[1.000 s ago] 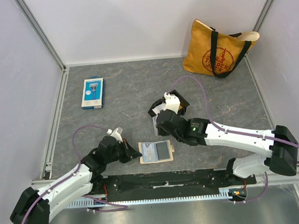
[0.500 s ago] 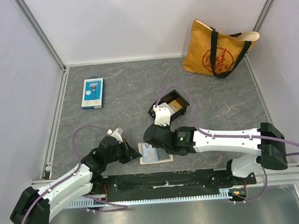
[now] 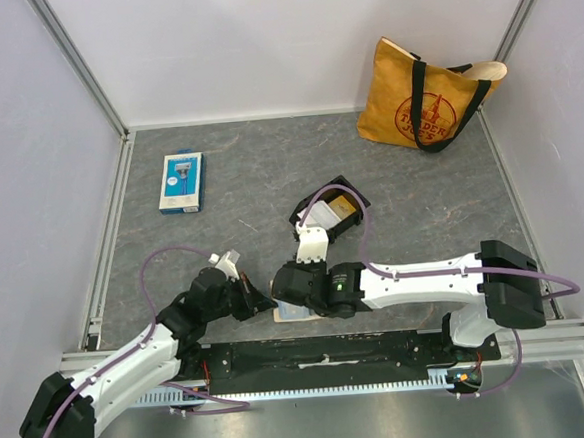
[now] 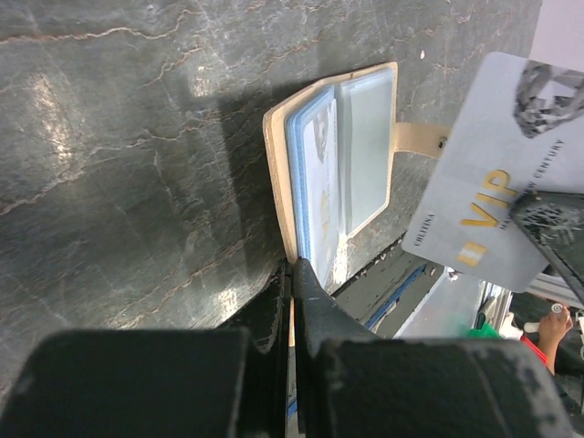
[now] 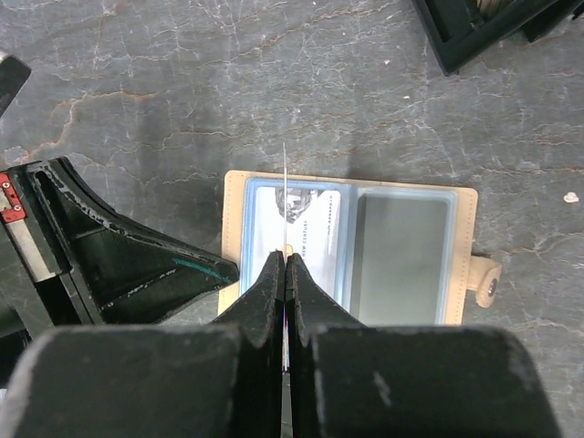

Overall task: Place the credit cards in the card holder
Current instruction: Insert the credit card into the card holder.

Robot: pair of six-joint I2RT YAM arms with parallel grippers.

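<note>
The tan card holder [image 5: 401, 255] lies open on the table, with a white card in its left pocket and a side tab on the right. My left gripper [image 4: 294, 266] is shut on the holder's near-left edge and pins it there. My right gripper [image 5: 286, 260] is shut on a light grey VIP credit card [image 4: 488, 196]. It holds the card upright, edge-on [image 5: 285, 196], just above the holder's left pocket. In the top view the right gripper [image 3: 296, 301] covers most of the holder [image 3: 283, 317], with the left gripper [image 3: 263, 303] beside it.
A small black tray [image 3: 330, 211] with more cards stands behind the right arm. A blue-and-white retail package [image 3: 181, 182] lies at the back left. A yellow tote bag [image 3: 429, 94] leans in the back right corner. Metal rails run along the table's sides.
My right arm has swung from the black tray toward the near left and lowered its card over the open holder. The left gripper has stayed on the holder's edge.
</note>
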